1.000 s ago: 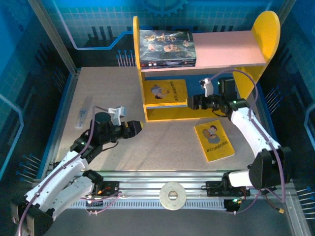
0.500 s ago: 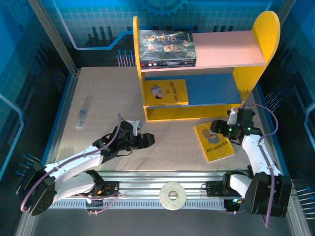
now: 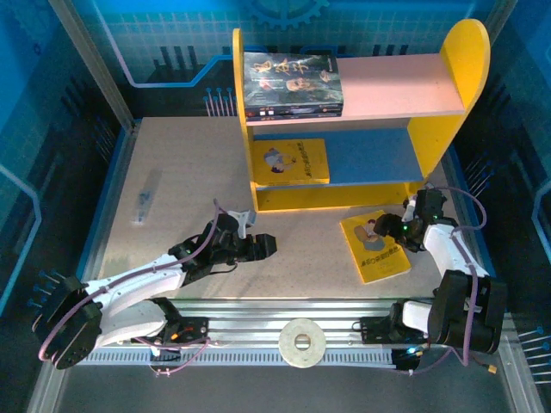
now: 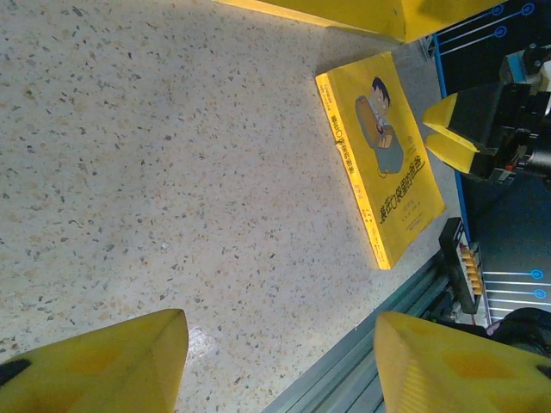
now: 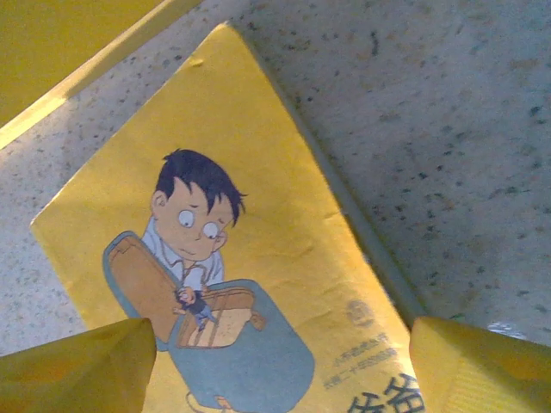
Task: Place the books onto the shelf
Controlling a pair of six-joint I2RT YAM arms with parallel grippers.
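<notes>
Speckled grey tabletop [image 3: 172, 172] inside a blue-walled enclosure, seen from above and from both wrists. At the far side stands the shelf [image 3: 465, 60], with yellow side panels, a pink upper board [image 3: 396, 86] and a blue lower board [image 3: 370, 155]. A dark book [image 3: 291, 82] lies flat at the left end of the upper board. A shelved yellow book [image 3: 288, 162] lies flat at the left end of the lower board. A loose yellow book [image 3: 374, 248] lies cover-up on the table, just in front of the shelf's right half.

The right gripper [image 3: 392, 229] hangs low over the far right corner of the loose yellow book [image 5: 241, 241], its jaws spread wide and holding nothing. The left gripper [image 3: 263, 247] hovers well above the table's centre, well apart from that book [image 4: 387, 172] and pointed toward it, its jaws parted and empty.
</notes>
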